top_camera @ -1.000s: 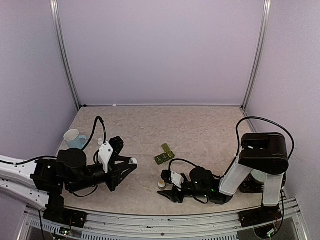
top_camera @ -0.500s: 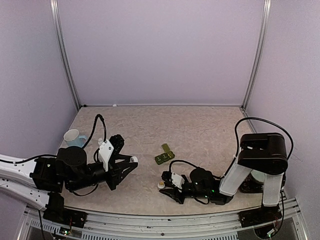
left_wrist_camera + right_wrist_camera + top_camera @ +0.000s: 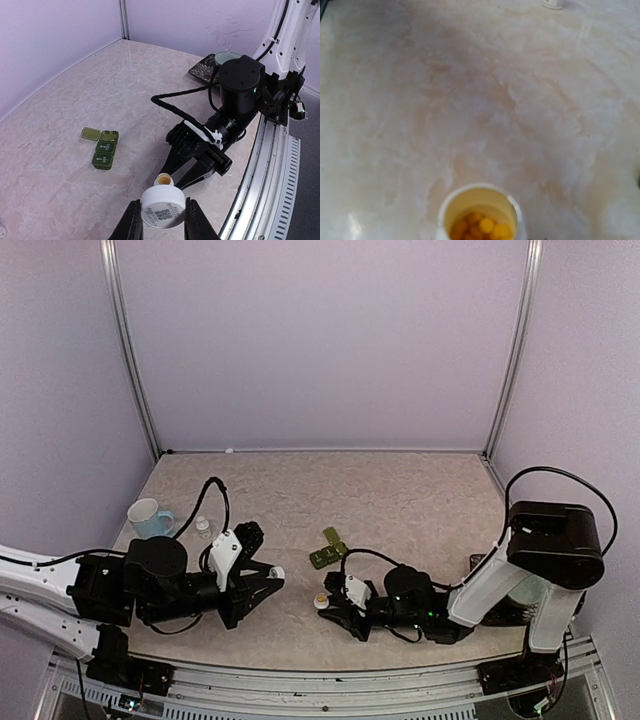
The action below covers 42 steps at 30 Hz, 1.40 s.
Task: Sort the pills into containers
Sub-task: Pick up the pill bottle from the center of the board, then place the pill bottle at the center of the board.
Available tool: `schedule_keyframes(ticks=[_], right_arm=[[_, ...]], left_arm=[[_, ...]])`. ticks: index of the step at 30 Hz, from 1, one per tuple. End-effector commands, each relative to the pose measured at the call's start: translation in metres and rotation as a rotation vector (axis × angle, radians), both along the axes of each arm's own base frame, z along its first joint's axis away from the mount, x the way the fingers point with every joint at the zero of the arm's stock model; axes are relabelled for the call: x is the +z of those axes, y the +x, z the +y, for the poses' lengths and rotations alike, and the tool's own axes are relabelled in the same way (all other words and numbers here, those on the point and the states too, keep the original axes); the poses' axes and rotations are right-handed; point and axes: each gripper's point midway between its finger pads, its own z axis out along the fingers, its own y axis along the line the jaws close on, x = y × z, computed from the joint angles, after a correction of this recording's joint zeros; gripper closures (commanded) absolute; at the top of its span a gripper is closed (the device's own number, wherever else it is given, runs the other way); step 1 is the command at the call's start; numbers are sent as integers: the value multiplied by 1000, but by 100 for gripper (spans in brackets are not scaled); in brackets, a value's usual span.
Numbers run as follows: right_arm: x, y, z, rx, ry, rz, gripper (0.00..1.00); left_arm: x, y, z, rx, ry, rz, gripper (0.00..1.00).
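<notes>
1. Green containers (image 3: 103,149) lie on the surface (image 3: 400,490), one lid flipped open.
2. Left claw (image 3: 161,216) pinches a white cap (image 3: 162,205).
3. Right claw (image 3: 175,176) grips the open bottle (image 3: 479,200) of yellow pills (image 3: 481,227).

A lab test cell: plain lilac walls (image 3: 320,350), aluminium posts (image 3: 128,350), marbled tabletop (image 3: 400,490)

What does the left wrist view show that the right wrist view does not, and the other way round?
Only the left wrist view: the white cap clamped in the left fingers, and the green pill-box strip with one lid open. Only the right wrist view: yellow pills inside the open white bottle. Both: that bottle held just above the marbled table.
</notes>
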Motion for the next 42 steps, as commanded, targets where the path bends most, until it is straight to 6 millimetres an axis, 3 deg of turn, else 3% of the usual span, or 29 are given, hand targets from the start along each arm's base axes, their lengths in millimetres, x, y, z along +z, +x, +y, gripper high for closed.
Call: schedule_keyframes(ticks=[1,14,27,30,36,42], right_arm=[[13,-4,5,8,-7,29,76],[46,-17,14,11,-48,-1,76],[61,-29,16,23,-58,-45,76],[54,-26,15,12,-72,-54,76],[22,-25,15,8,-129,-40,76],[5,-26,15,18,-142,-30,75]], left_arm=[[-9,-11,-12,-81,14,29,75],[-43,-15,-42,-136,148,97,76],[-58,-3,-41,-85,178,146,76],[-59,1,-39,-57,181,147,76],[-63,10,-29,-15,175,168,76],[-77,13,-23,-9,186,206,76]])
